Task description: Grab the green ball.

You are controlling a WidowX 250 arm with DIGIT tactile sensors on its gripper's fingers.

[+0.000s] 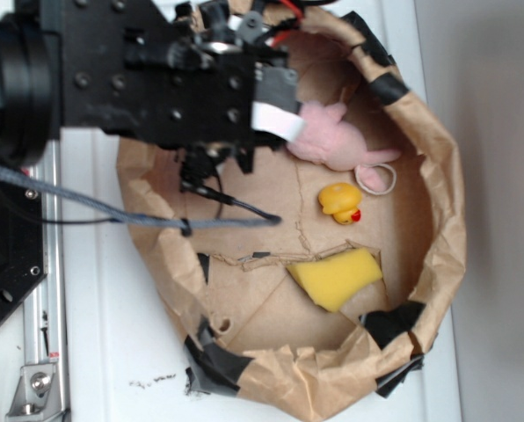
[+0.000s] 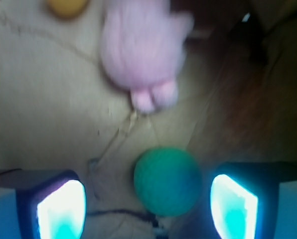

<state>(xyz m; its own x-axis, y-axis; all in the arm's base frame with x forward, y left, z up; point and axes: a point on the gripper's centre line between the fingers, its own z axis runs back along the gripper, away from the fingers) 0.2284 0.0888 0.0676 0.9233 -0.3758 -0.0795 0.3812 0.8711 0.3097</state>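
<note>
In the wrist view the green ball (image 2: 167,180) lies on the brown paper floor between my two fingers, nearer the right pad (image 2: 233,206) than the left pad (image 2: 61,209). It touches neither of them. My gripper (image 2: 147,208) is open around the ball. In the exterior view the black arm (image 1: 156,79) reaches over the upper left of the paper basin and hides both the ball and the fingers.
A pink plush toy (image 1: 332,139) lies just beyond the ball, with a yellow rubber duck (image 1: 339,202) and a white ring (image 1: 376,178) near it. A yellow sponge (image 1: 335,277) rests lower down. The crumpled paper wall (image 1: 442,220) rings everything. A grey cable (image 1: 156,215) crosses the left rim.
</note>
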